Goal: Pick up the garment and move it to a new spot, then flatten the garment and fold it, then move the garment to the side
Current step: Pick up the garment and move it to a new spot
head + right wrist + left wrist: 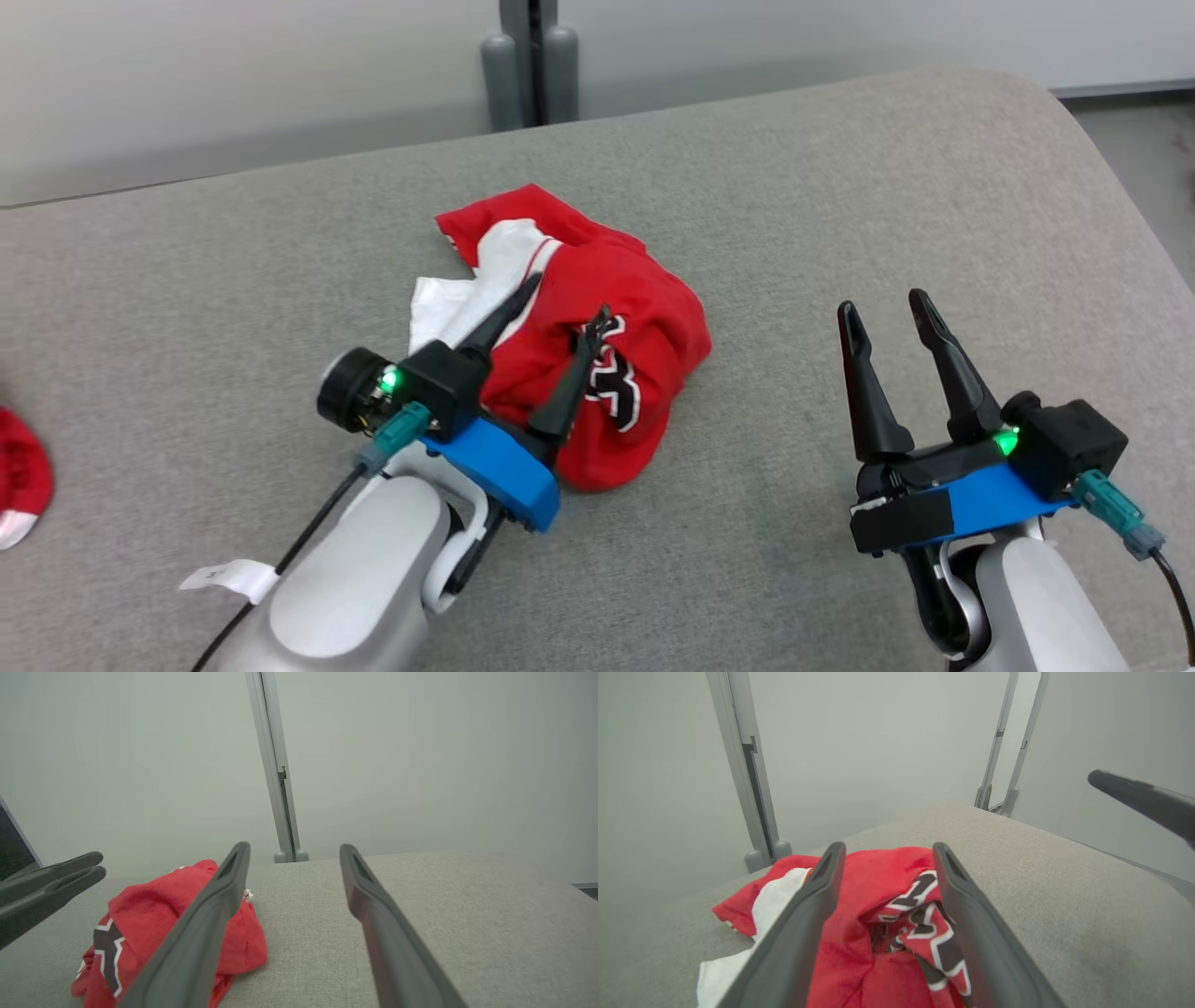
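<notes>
So the left tool [569, 303] is spread wide, not clenched on anything. Its two fingers sit down over the top of the garment [653, 317], with a hump of red cloth between them in the left wrist view. Can't really tell if the tips are pressing into the fabric or just hovering above it. The right tool [884, 306] is released too, holding nothing, off to the right and well apart from the pile, above bare grey fabric surface [934, 187]. Progress-wise I'd say this is basically the very start: it looks like the left tool has just opened again after closing, and the flattening, folding and moving aside are all left to do. Whether the pile is already in its "new spot", no idea from this. The garment itself is a crumpled heap near the middle of the surface, red with a white panel poking out on the left and black and white lettering bunched up in the folds. There's also another bit of red and white cloth [19, 476] at the far left edge.
</notes>
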